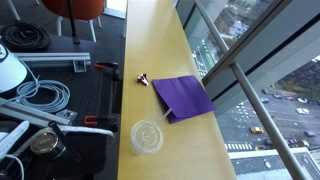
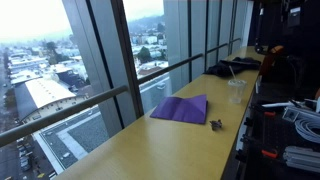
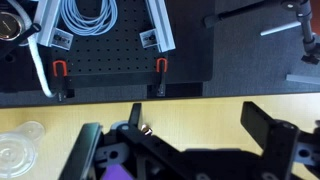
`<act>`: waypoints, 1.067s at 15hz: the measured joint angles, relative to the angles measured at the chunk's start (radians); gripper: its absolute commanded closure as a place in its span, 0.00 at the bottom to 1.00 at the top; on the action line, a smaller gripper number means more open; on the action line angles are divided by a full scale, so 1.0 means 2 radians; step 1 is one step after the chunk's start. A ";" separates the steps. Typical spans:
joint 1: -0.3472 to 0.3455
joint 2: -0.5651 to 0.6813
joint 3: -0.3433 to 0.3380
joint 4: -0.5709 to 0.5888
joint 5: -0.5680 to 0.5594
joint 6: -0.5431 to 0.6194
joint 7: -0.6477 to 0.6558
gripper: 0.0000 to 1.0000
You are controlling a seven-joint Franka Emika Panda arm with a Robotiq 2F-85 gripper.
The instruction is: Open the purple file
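Your gripper [image 3: 170,128] is spread wide and holds nothing. In the wrist view its two dark fingers [image 3: 268,128] stand well apart over the wooden counter [image 3: 200,112].

The purple file [image 1: 183,97] lies flat on that counter beside the window [image 1: 250,60]. Only its purple cover shows, and its right corner reaches the window-side edge. In an exterior view the file [image 2: 182,108] sits about midway along the counter's length. In the wrist view you get just a sliver of it [image 3: 118,172], low down behind the gripper's body.

A small dark object [image 1: 142,78], too small to identify, sits just left of the file's far corner and does not touch it. A clear plastic cup stands nearer and to the left, apart from the file.

Left of the counter, a black perforated board [image 3: 110,60] carries a coil of white cable [image 1: 40,97] and red clamps [image 3: 160,68].
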 measured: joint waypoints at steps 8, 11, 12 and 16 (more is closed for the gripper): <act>-0.009 0.011 0.007 -0.003 -0.008 0.036 0.000 0.00; -0.018 0.042 0.009 -0.008 -0.029 0.115 0.000 0.00; -0.022 0.058 0.009 -0.008 -0.035 0.148 0.000 0.00; -0.035 0.148 0.009 -0.005 -0.042 0.306 0.002 0.00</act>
